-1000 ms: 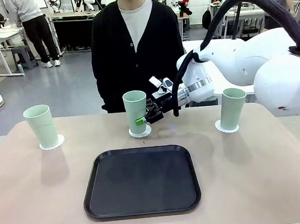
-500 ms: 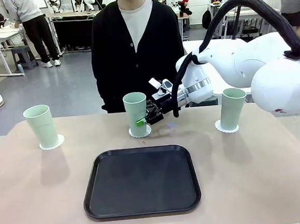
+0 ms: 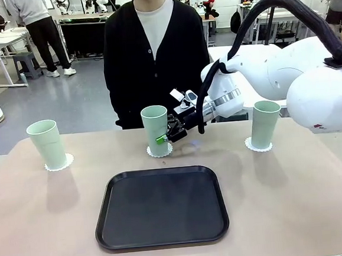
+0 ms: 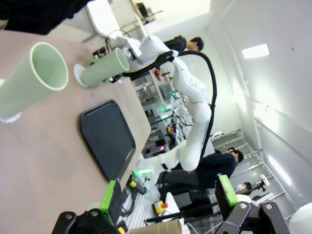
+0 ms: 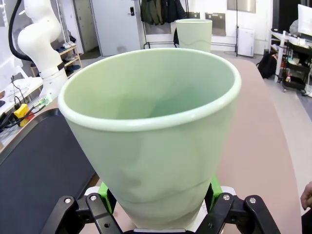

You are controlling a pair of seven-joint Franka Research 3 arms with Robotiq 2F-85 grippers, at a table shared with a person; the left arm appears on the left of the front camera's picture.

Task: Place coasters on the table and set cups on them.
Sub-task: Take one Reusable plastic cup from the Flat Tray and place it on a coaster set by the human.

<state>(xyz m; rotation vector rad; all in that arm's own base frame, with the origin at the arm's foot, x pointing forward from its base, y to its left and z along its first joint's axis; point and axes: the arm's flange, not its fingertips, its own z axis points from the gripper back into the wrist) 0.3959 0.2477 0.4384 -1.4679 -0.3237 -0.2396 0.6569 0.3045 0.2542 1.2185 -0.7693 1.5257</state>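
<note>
Right gripper [image 3: 163,138] clamped on middle cup [image 3: 155,127] (over its coaster [image 3: 160,151]), left gripper [image 4: 168,195] open

Pale mint-green cups [image 3: 155,128] stand on white scalloped coasters [image 3: 59,163]; beige table [image 3: 42,227], black tray [image 3: 161,207].

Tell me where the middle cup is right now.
In the front view the middle cup stands on its coaster at the table's far centre, behind the black tray, gripped by the right gripper.
</note>
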